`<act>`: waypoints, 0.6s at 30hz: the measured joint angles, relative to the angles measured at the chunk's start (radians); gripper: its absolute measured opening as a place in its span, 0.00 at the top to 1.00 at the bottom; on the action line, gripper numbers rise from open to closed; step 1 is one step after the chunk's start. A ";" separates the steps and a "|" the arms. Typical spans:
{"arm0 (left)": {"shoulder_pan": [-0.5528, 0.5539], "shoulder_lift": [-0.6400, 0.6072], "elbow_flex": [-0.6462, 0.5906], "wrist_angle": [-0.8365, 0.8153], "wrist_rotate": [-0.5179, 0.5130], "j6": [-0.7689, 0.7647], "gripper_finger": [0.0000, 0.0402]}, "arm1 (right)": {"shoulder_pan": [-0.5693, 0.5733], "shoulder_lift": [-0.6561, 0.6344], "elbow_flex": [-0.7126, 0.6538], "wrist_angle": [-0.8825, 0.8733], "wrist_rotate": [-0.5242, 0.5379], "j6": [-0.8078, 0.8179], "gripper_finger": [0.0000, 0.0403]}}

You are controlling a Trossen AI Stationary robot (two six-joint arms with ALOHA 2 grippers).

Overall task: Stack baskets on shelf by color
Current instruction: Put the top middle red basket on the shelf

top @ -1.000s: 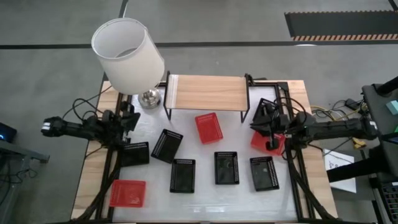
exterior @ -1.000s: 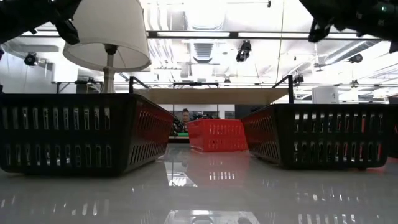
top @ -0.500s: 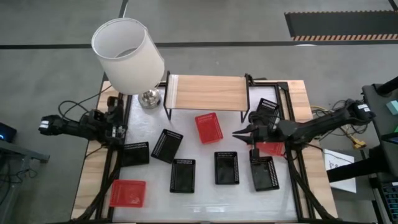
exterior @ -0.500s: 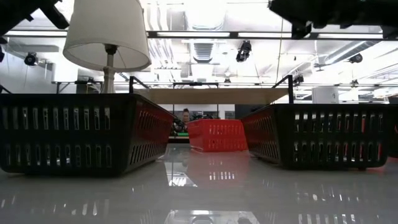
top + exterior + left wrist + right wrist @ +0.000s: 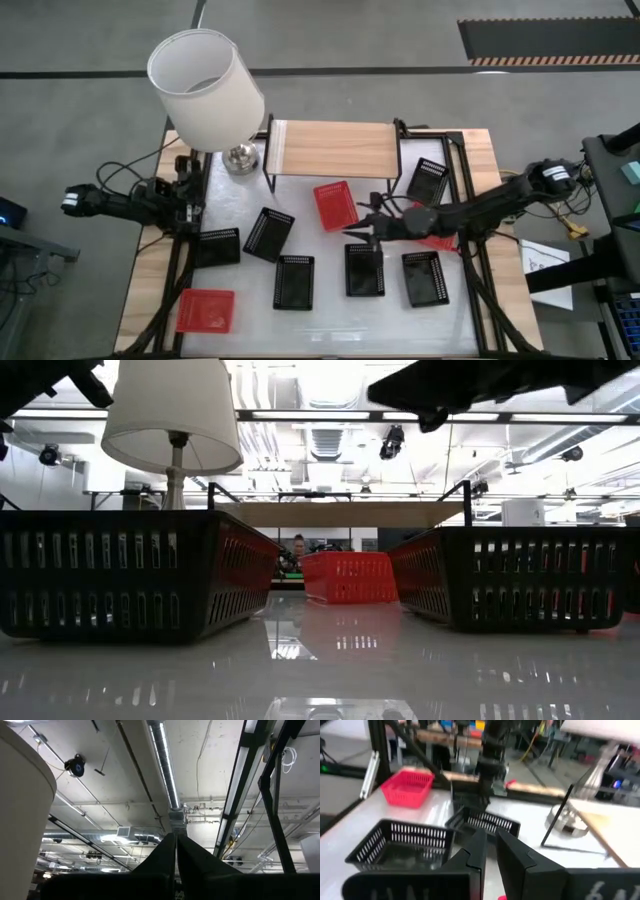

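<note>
Count: six black baskets, three red baskets; shelf bare.
Glossy white table, lamp. Right gripper narrow, holding nothing; left gripper narrow.

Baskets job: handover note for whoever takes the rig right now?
Left gripper: fingers shut, empty, parked at the table's left edge.
Right gripper: reaching over mid-table, between the centre red basket and a black basket; carries nothing.
Shelf: top bare.
Other red baskets: front-left corner; one partly under the right arm.
Other black baskets: five, all single on the table.
Done: nothing stacked. Left: every basket, sorted by colour onto the shelf.
</note>
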 joint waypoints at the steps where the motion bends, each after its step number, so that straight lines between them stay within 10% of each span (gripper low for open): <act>1: 0.000 0.000 0.000 0.001 0.000 0.005 1.00 | 0.000 0.015 0.026 -0.042 0.001 0.007 0.92; 11: 0.000 -0.003 -0.002 0.003 0.000 0.052 1.00 | -0.013 0.141 0.321 -0.593 0.086 0.118 0.89; 18: 0.000 -0.005 -0.002 0.005 0.000 0.083 1.00 | -0.040 0.270 0.538 -0.980 0.093 0.179 0.70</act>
